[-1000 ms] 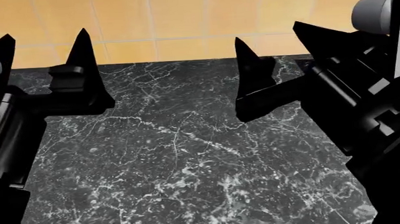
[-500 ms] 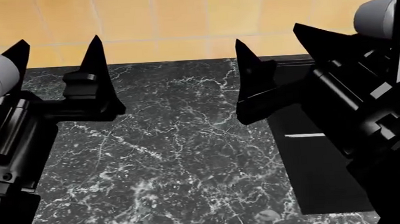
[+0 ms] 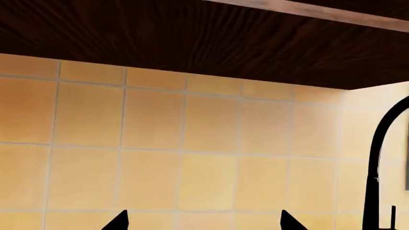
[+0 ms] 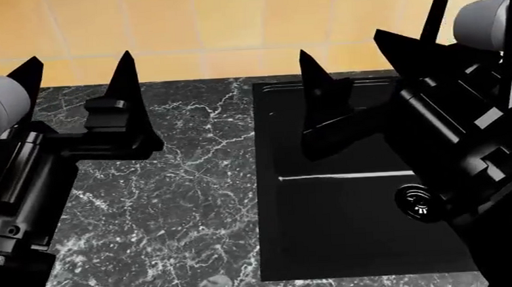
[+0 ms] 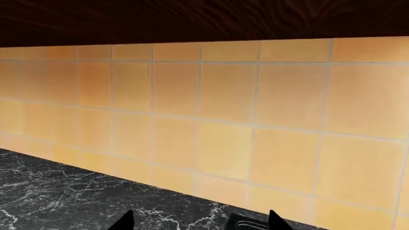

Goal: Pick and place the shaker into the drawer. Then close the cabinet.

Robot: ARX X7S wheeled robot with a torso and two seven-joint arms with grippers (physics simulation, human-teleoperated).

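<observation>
Here, going from left to right, your left gripper [image 4: 76,69] hangs over the dark marble counter [image 4: 181,213] with its two fingers spread wide and nothing between them; that reads as an arm held ready, not one working. The left wrist view bears this out: only the two fingertips [image 3: 118,221] show at the frame's edge, aimed at the tiled wall [image 3: 179,158] under a dark wooden cabinet [image 3: 191,43], with the black tap [image 3: 378,163] off to one side.

Next comes the black sink [image 4: 347,211], sunk into the counter, its drain [image 4: 414,199] near the right arm's body. Your right gripper [image 4: 350,53] hovers above the sink's back edge, fingers likewise parted and empty. Its wrist camera looks along the wall tiles and the counter's rear strip, so it too points at nothing it could grasp.

The shaker is not in any view, and neither is the drawer nor the cabinet front you are meant to close. So you cannot tell from here whether the shaker waits somewhere on the counter or already lies in the drawer. Both arms held high and open suit looking about with the head and base, and equally suit arms drawn clear once the job is over. Treat the tap and sink rim as things to keep the right arm off.
</observation>
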